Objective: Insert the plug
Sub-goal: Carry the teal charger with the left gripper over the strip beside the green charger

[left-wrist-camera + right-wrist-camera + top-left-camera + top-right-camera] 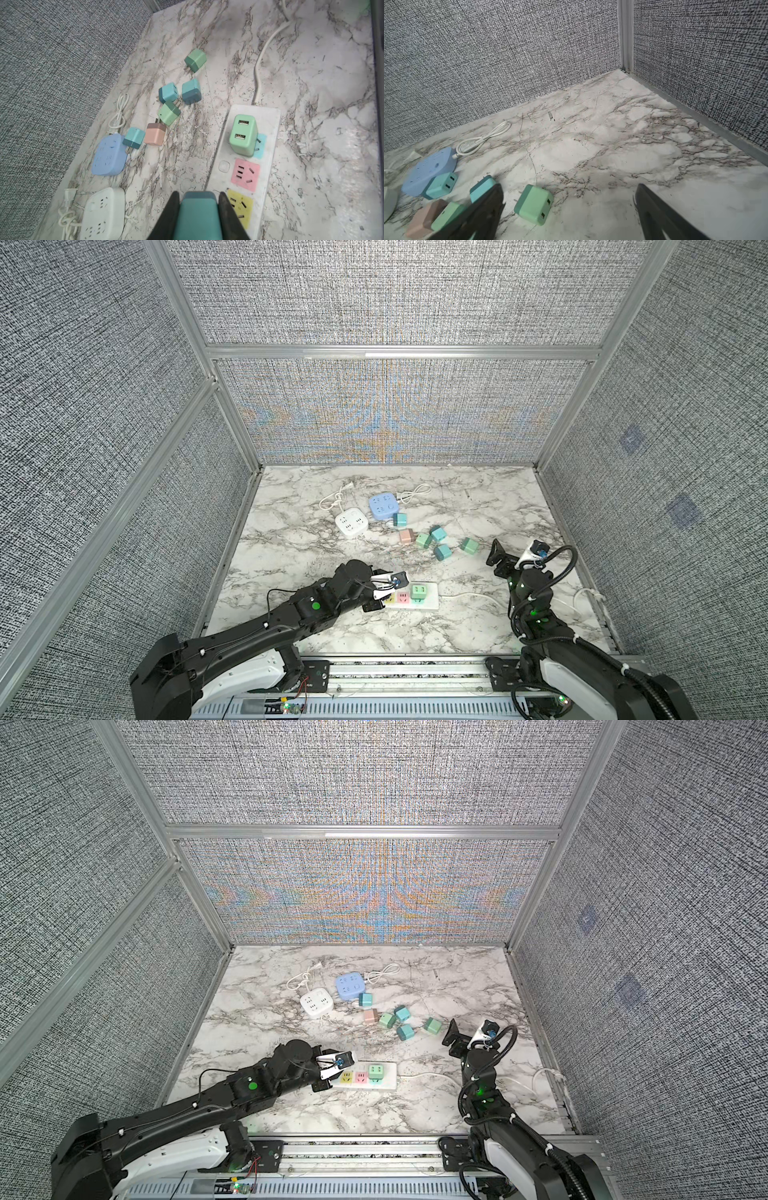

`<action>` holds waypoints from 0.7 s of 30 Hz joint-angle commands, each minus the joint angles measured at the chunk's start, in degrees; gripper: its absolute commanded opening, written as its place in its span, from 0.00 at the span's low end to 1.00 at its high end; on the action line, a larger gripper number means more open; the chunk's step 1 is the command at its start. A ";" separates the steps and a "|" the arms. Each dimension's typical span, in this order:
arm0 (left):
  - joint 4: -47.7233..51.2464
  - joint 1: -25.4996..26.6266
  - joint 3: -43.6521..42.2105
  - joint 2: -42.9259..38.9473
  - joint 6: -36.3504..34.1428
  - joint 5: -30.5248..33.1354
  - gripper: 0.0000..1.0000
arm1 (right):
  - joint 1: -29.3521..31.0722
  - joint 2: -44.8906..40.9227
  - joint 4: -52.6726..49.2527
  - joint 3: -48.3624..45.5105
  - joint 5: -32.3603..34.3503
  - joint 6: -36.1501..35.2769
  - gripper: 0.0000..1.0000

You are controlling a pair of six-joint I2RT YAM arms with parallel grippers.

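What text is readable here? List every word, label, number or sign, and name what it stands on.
None can be read.
power strip: only coloured socket panels and a button, no legible print.
green charger: marks inside its USB ports, too blurred to read.
blue socket block and white socket block: slots only, no legible print.

The light is bright and even, with only soft shadows on the bench (374, 635). Rainbow ripples show on the far wall (395, 414) in both top views. Close up, the fingers (168, 218) look blurry.
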State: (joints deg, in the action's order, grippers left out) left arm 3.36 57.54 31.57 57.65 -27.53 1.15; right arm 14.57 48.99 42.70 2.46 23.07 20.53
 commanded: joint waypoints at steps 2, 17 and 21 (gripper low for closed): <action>2.69 0.56 2.05 2.94 -1.21 -0.38 0.00 | -0.28 -1.18 0.82 -0.90 0.39 1.92 0.99; 7.83 1.25 5.05 8.05 -1.78 -2.84 0.00 | -0.33 0.22 0.81 -0.16 -0.83 1.44 0.99; 8.86 1.44 7.06 11.68 -2.00 -4.28 0.00 | -0.29 0.32 0.91 -0.17 -0.88 1.45 1.00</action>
State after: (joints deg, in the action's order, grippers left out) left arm 11.05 58.83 37.47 67.99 -29.12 -1.56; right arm 14.24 49.25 42.70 2.22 22.26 21.63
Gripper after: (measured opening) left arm 0.305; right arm 0.994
